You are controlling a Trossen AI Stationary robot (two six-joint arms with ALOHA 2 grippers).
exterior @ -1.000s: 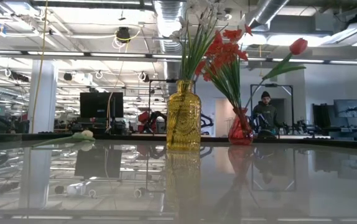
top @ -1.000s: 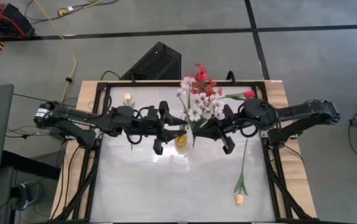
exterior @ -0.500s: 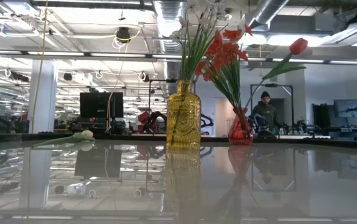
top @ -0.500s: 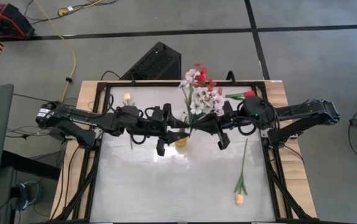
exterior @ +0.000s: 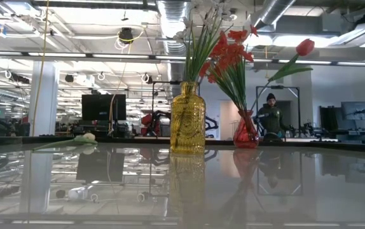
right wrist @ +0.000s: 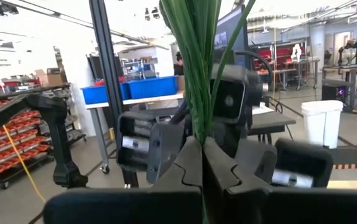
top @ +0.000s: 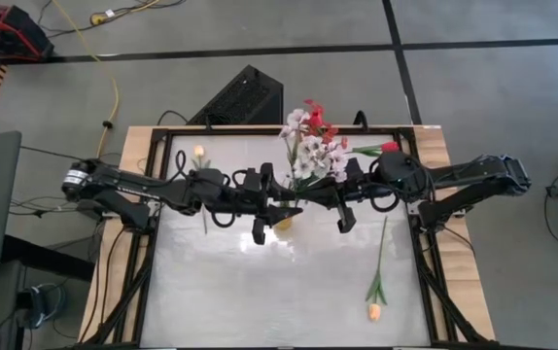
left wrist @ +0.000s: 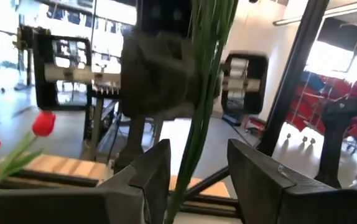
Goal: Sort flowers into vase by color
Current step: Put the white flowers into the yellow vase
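Note:
A bunch of white small-blossom sprays [top: 314,156] on green stems sits between both arms, above the yellow vase [top: 284,220]. My right gripper [right wrist: 202,168] is shut on those stems. My left gripper [left wrist: 197,174] is open, its fingers on either side of the same stems [left wrist: 194,124], close by one finger. Neither gripper shows in the low view, where green stems stand in the yellow vase [exterior: 187,117] and red blooms and a red tulip [exterior: 305,46] stand in the red vase [exterior: 246,132]. A peach tulip [top: 374,311] and a pale tulip [top: 199,153] lie on the table. My right gripper pinches the green stems [right wrist: 203,124] of the white sprays between its two fingers, below the blooms. It comes in level from the table's right, fingers across the stems. The bunch stands roughly upright, rising above the fingers. The arms hide its lower ends.
The red vase stands behind and right of the yellow one, under my right arm in the high view. The glossy table top [top: 260,292] has a wooden frame [top: 435,146]. A person [exterior: 271,114] stands far back in the room.
My right gripper has carried the white sprays a little toward the table's left and far edge, and the bunch has drawn in more upright. My left gripper has moved right, toward the stems. The vases have kept still.

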